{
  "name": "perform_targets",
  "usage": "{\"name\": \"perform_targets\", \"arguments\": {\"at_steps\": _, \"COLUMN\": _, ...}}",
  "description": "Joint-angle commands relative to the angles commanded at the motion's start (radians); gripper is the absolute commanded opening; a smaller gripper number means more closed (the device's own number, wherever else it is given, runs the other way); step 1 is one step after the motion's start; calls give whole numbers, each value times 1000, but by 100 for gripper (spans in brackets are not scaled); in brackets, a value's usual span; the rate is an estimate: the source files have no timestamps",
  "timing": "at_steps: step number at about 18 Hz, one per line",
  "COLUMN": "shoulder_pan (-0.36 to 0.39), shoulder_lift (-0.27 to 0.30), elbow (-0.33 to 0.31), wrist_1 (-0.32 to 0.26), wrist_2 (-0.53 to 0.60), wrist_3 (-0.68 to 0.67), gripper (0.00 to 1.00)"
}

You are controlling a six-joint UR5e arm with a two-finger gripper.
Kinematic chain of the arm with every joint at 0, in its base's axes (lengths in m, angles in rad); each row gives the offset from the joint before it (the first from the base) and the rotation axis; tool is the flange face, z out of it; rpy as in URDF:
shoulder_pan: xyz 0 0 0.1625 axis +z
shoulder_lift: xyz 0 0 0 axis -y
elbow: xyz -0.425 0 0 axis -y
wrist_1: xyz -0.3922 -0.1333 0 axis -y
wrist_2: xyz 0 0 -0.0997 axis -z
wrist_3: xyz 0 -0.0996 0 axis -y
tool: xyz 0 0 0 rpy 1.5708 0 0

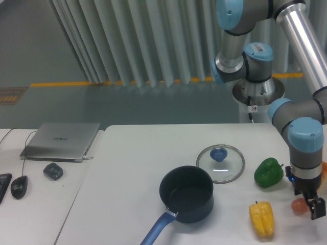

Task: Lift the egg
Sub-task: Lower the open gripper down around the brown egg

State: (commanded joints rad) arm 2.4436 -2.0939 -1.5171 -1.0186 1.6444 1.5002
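Note:
The egg (pixel 297 205), a small salmon-pink oval, lies on the white table near the right edge, to the right of the yellow pepper. My gripper (pixel 308 208) hangs straight down over it from the blue-capped wrist (pixel 305 153). One dark finger (pixel 316 209) stands at the egg's right side and covers part of it. A second finger is not clearly visible, so I cannot judge how wide the jaws stand or whether they touch the egg.
A yellow pepper (pixel 261 219) and a green pepper (pixel 269 172) lie left of the egg. A dark blue pot (pixel 186 194) and a glass lid (pixel 220 163) sit mid-table. A laptop (pixel 61 140) and mouse (pixel 19 186) are at far left.

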Motion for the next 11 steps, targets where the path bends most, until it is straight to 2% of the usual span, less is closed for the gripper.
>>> {"name": "perform_targets", "arguments": {"at_steps": 5, "shoulder_pan": -6, "shoulder_lift": -3, "elbow": -6, "wrist_1": 0, "wrist_2": 0, "wrist_3": -3, "gripper": 99}}
{"name": "perform_targets", "arguments": {"at_steps": 6, "shoulder_pan": -8, "shoulder_lift": -2, "elbow": -5, "wrist_1": 0, "wrist_2": 0, "wrist_3": -5, "gripper": 81}}
{"name": "perform_targets", "arguments": {"at_steps": 8, "shoulder_pan": -9, "shoulder_lift": 0, "elbow": -6, "wrist_1": -3, "wrist_2": 0, "wrist_3": -11, "gripper": 74}}
{"name": "perform_targets", "arguments": {"at_steps": 11, "shoulder_pan": -11, "shoulder_lift": 0, "elbow": -6, "wrist_1": -6, "wrist_2": 2, "wrist_3": -17, "gripper": 70}}
